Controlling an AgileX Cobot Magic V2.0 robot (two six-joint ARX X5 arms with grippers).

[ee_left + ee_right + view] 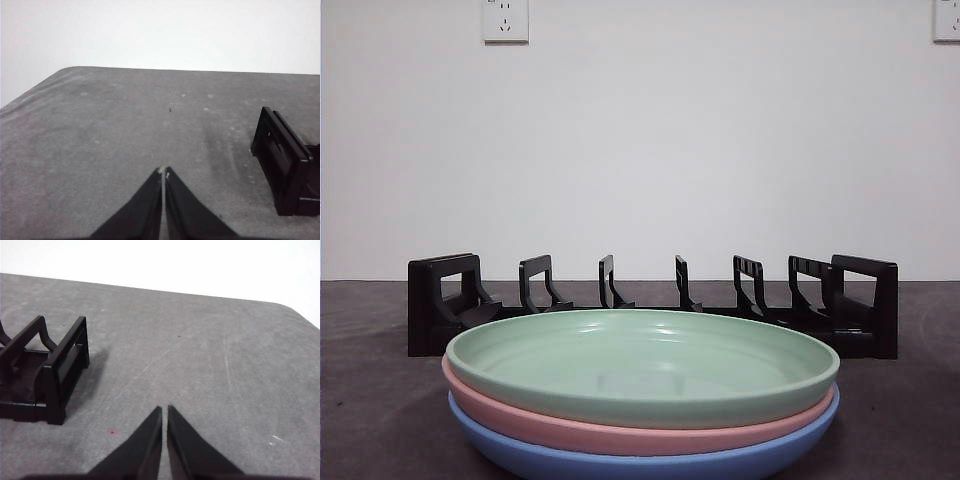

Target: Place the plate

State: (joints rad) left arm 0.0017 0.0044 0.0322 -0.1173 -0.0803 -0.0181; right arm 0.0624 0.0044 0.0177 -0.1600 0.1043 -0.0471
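Green plate (640, 362) sits top of a pink/blue stack on the table (380, 400), in front of the black rack (650, 300); looks light, rigid, slick, so pinch the rim; left gripper (163, 172) and right gripper (165, 409) both closed, empty, idle.

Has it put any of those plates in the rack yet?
Not yet. The green plate, pink plate and blue plate sit stacked in front of the black rack, whose slots hold nothing. The left gripper and right gripper are shut over bare table, holding nothing. Every step remains.
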